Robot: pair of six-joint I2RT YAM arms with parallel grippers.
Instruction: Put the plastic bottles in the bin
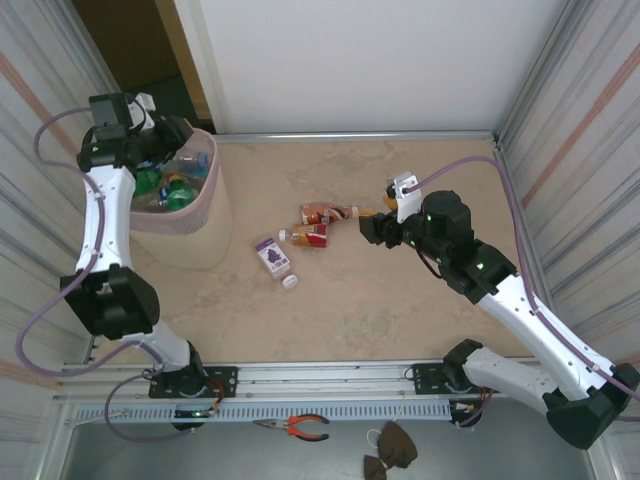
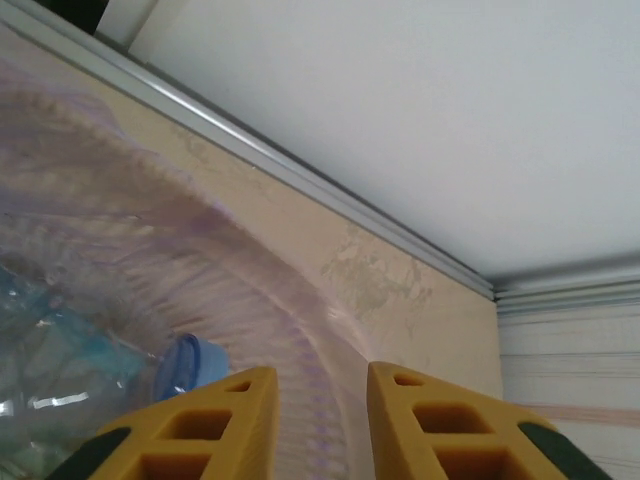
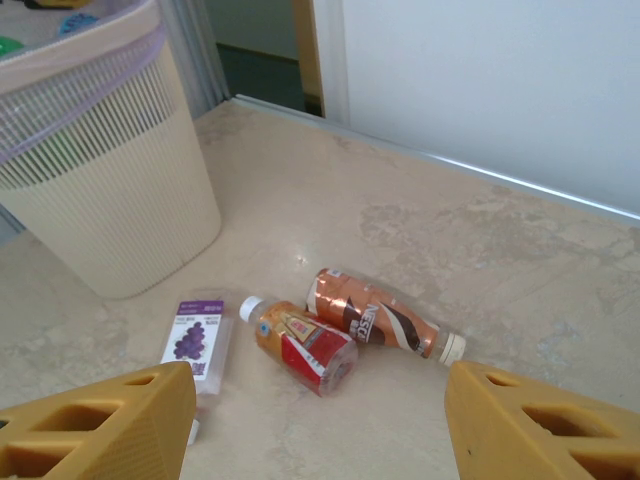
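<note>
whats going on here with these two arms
Plastic bottles are going into the bin; several lie inside. The left gripper is closing above it. The right gripper, open, faces three on the table: a purple-label bottle, a red-label bottle and a copper-wrapped bottle.

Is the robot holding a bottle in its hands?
No. The left gripper, over the bin, and the right gripper are both empty.
</note>
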